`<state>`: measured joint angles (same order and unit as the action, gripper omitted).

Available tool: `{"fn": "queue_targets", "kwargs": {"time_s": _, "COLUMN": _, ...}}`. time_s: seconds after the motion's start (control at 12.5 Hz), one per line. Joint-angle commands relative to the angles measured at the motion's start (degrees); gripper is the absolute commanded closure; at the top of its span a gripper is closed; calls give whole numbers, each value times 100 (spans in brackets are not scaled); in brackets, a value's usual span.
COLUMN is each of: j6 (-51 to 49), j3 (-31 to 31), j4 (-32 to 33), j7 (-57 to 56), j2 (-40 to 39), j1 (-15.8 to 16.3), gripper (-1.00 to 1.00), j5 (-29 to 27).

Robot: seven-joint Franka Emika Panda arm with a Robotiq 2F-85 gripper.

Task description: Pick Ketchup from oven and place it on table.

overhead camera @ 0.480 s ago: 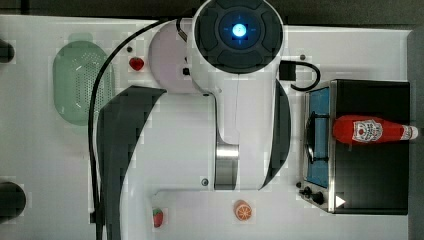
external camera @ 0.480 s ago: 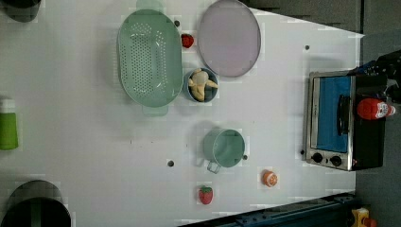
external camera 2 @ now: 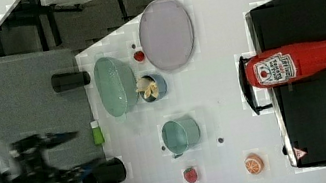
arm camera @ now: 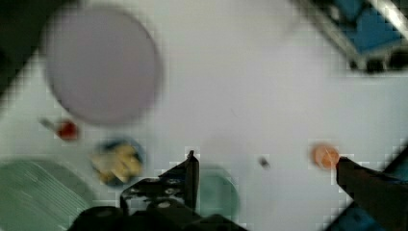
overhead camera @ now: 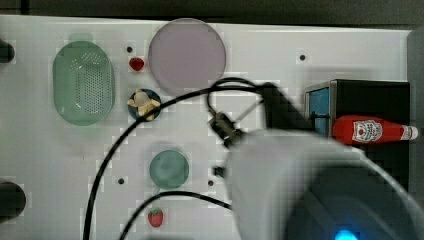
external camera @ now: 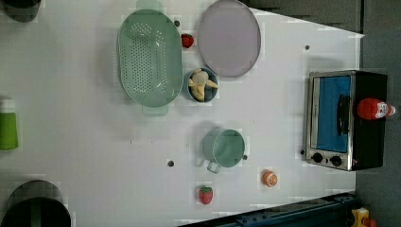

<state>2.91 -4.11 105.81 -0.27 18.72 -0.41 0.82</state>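
Lying on its side atop the oven point(external camera: 347, 120), the ketchup bottle point(external camera 2: 298, 62) is untouched; the gripper point(arm camera: 264, 166) hovers above the worktop point(external camera: 85, 142), jaws spread wide and empty.

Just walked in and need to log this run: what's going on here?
A single robot arm is set to take the Ketchup off the oven and put it on the table. It has not reached it yet: the bottle lies on its side on the oven's black top, untouched. The gripper hangs open and empty above the table, with a green cup and an orange toy below it.
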Motion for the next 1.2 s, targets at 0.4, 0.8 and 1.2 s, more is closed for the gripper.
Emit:
{"fn": "queue_targets", "kwargs": {"time_s": 0.4, "j6": 677, "j3": -1195, "j4": -39, "j7": 242, "j2": -814, "j1": -399, "gripper": -100, "j5": -35}}
{"fn": "queue_targets", "kwargs": {"time_s": 0.8, "j6": 1737, "j3": -2200, "j4": -68, "j7": 231, "j2": -1531, "j1": -462, "gripper": -100, "j5": -35}}
{"fn": "queue_targets", "kwargs": {"time_s": 1.2, "j6": 1982, "j3": -2699, "j4": -526, "j7": 232, "j2": -2697, "j1": -512, "gripper": -100, "j5": -378}}
